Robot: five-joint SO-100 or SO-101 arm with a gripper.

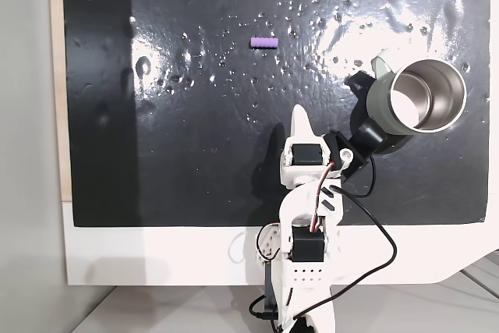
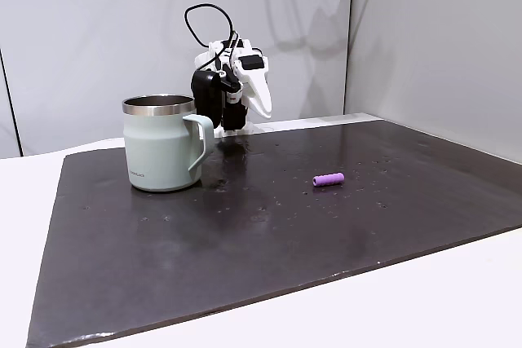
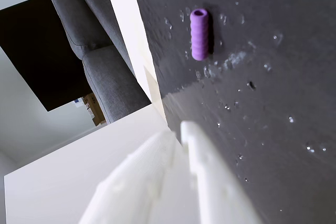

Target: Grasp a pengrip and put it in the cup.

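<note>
Your task is barely begun: in the top fixed view, the pengrip [image 1: 264, 42] lies ungrasped on the mat [image 1: 156, 154], the gripper [image 1: 300, 117] sits closed and empty well short, and the cup [image 1: 417, 97] waits at right.

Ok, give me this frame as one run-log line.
phase: pre-grasp | tool: shut, empty, apart from pengrip | pengrip: lying on black mat | cup: upright, nothing visible inside
</note>
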